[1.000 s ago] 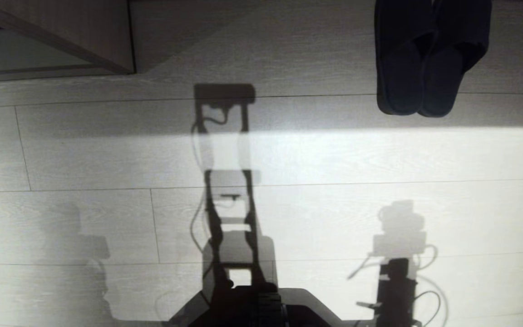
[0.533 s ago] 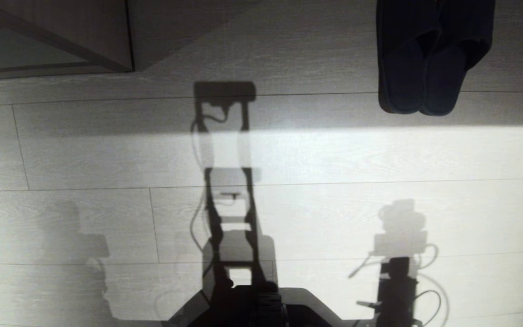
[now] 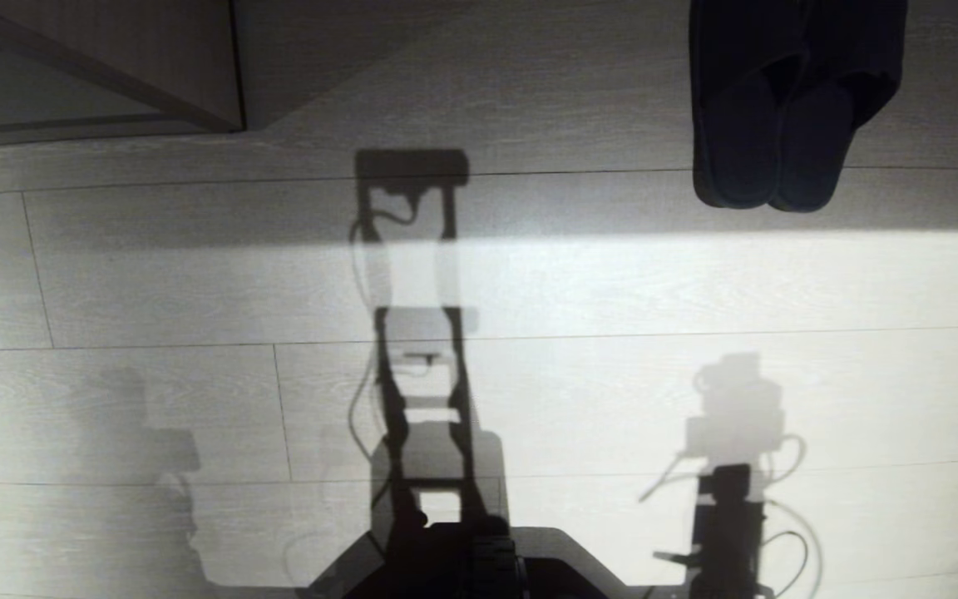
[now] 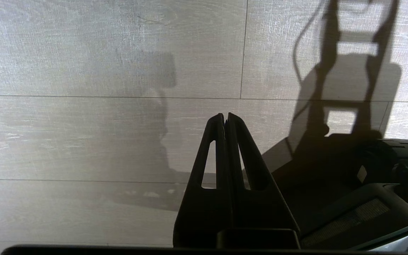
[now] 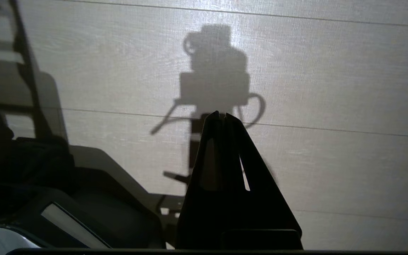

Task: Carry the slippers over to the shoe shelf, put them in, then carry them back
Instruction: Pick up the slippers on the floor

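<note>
On the floor (image 3: 579, 291) below us we see pale wood-look boards with thin dark lines between them. A bright band of light runs across the middle, and the part farther from us lies in shade. The slippers (image 3: 787, 108) sit side by side on the shaded boards, far ahead and to our right, with their heels toward us and their toes cut off by the edge of the view. They look almost black there. Far ahead on our left is the corner of a pale wood unit (image 3: 155, 58), and we cannot tell if it is the shoe shelf. Our own shadow falls across the boards in the middle, tall and thin like a ladder, with smaller arm shadows on each side. Our dark base (image 3: 462, 566) pokes in at the near edge. Nothing lies on the boards between us and the slippers. Our left claw (image 4: 225, 118) hangs over bare boards near the base, with its two black fingers pressed tight together and nothing in them. Our right claw (image 5: 221, 117) hangs over bare boards too, clenched tight and empty, well apart from the slippers.
</note>
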You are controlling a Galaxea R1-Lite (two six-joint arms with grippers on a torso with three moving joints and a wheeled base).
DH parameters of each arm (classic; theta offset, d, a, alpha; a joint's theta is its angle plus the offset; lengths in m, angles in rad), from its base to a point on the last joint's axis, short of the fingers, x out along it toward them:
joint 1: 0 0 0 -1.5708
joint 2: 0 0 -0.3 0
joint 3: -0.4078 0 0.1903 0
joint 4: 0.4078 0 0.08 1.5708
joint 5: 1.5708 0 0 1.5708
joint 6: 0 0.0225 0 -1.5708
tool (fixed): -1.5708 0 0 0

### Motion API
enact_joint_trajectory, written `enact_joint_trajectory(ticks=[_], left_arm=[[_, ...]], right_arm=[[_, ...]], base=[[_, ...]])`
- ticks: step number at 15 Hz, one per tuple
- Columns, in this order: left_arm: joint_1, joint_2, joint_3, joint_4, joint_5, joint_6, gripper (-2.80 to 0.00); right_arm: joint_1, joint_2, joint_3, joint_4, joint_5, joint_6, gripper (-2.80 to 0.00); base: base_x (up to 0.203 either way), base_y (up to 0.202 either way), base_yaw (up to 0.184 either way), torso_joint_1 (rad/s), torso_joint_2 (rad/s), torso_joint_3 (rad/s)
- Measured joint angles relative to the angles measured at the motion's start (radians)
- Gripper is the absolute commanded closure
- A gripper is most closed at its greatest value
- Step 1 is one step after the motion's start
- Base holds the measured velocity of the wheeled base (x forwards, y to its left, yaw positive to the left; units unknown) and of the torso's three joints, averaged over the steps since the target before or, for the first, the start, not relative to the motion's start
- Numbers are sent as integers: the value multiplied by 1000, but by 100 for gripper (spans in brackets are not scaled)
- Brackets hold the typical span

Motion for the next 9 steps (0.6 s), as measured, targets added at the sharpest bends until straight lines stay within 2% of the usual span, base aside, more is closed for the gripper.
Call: enact_joint_trajectory(ticks=[5,9], left_arm=[[0,0,0,0,-1,0,0],[0,0,0,0,0,0,0]], right_arm=[[3,163,-273,35,1,0,0],[0,388,-375,-4,-30,-29,0]], base=[[0,0,0,0,0,0],[0,0,0,0,0,0]])
